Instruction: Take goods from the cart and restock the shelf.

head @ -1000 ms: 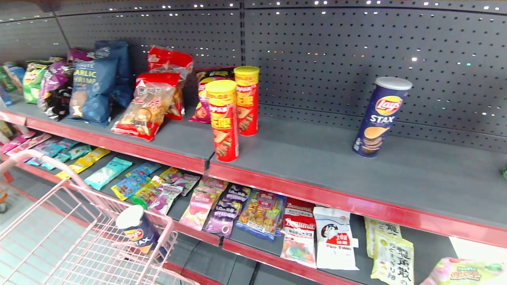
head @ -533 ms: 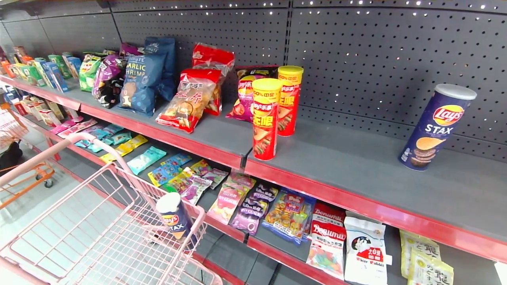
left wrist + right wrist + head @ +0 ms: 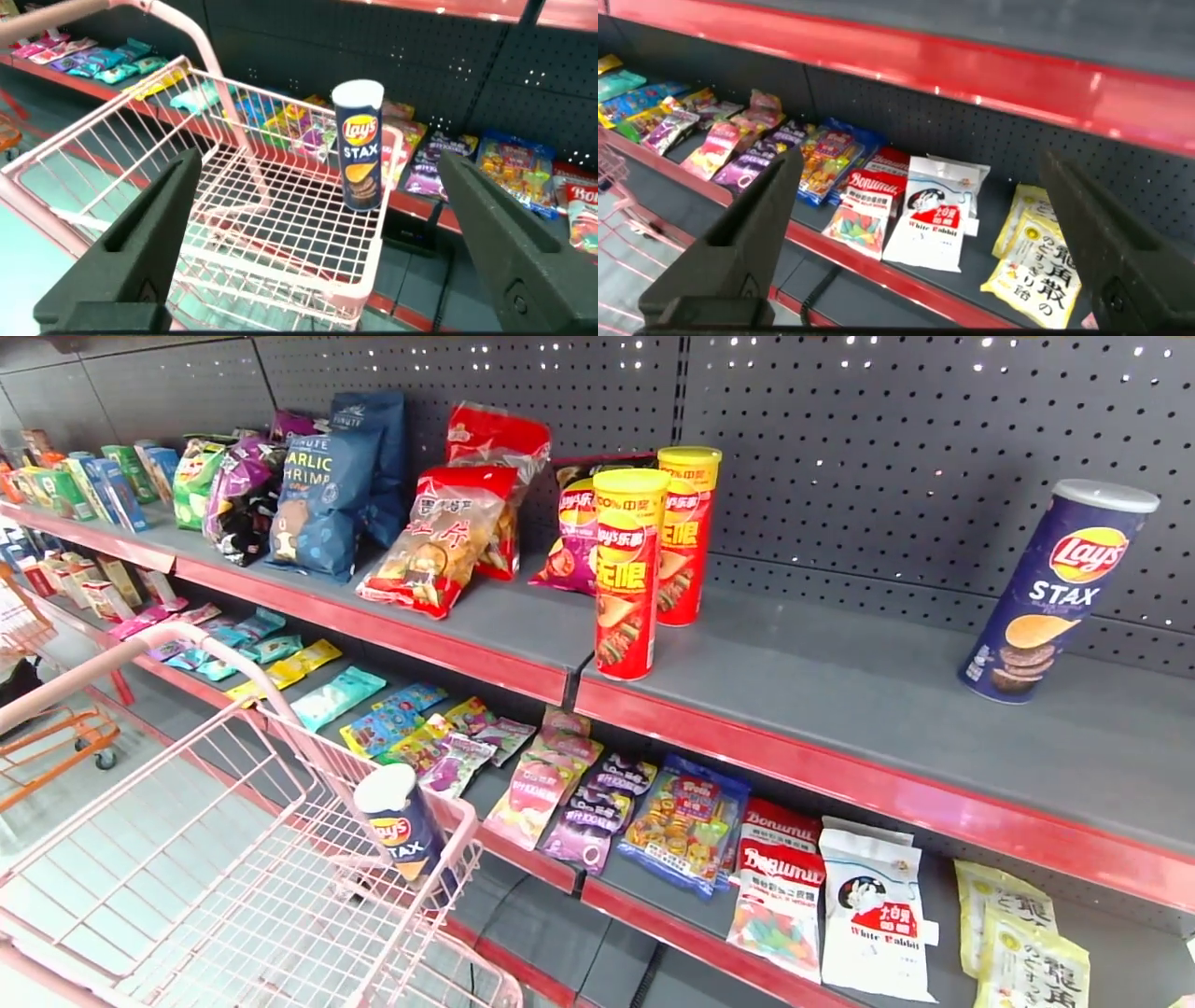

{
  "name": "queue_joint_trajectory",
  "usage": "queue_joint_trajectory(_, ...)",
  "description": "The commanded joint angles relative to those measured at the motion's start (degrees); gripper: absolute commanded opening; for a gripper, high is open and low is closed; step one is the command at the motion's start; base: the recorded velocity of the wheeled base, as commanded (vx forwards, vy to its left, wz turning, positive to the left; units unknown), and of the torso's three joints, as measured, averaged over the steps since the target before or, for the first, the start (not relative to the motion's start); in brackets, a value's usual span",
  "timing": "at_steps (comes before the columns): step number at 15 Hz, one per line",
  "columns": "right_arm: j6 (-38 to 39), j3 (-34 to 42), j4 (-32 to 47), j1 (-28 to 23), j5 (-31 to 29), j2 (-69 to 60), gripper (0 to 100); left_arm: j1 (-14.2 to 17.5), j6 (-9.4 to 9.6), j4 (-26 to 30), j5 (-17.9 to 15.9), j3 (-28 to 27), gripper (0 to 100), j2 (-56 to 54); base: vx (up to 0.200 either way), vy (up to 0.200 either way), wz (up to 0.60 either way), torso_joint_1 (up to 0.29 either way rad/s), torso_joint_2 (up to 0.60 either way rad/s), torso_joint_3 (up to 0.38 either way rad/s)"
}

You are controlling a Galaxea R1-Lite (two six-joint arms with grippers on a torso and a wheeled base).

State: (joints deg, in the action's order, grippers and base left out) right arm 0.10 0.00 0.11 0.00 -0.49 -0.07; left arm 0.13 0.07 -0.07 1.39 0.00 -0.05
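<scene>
So the dark blue cardboard chip can with the white lid [image 3: 403, 823] is standing upright in the pink wire cart [image 3: 112, 663], tucked into the corner nearest the shelving, with the cart's wire walls right around it. The left gripper [image 3: 318, 163] hovers above the basket, jaws spread wide with nothing in them, and the can is farther off, apart from both fingers. The right gripper [image 3: 920, 161] is gaping and empty too, facing the lower shelf [image 3: 943, 943] of flat candy packs and a white pouch [image 3: 873, 915]. Up top, the grey shelf with the red lip [image 3: 840, 681] has a matching blue can [image 3: 1060, 588] on its own at the right. Two red-and-yellow cans [image 3: 625, 574] and some snack bags [image 3: 439, 546] stand further left.
</scene>
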Motion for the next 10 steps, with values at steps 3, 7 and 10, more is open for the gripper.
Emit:
queue_joint_trajectory(3,0.1,0.0,0.1,0.0,0.0,0.1,100,0.0,0.10,0.0,-0.1,0.0,100,0.0,0.000,0.000,0.00,-0.207,0.55,0.341)
queue_joint_trajectory(7,0.0,0.0,0.1,0.0,0.0,0.1,100,0.0,0.19,0.0,-0.2,0.0,100,0.0,0.000,0.000,0.00,-0.179,0.54,0.353)
queue_joint_trajectory(10,-0.1,0.0,0.1,0.0,0.0,0.1,100,0.0,-0.07,0.0,-0.9,-0.1,100,0.0,0.000,0.000,0.00,-0.141,0.46,0.313)
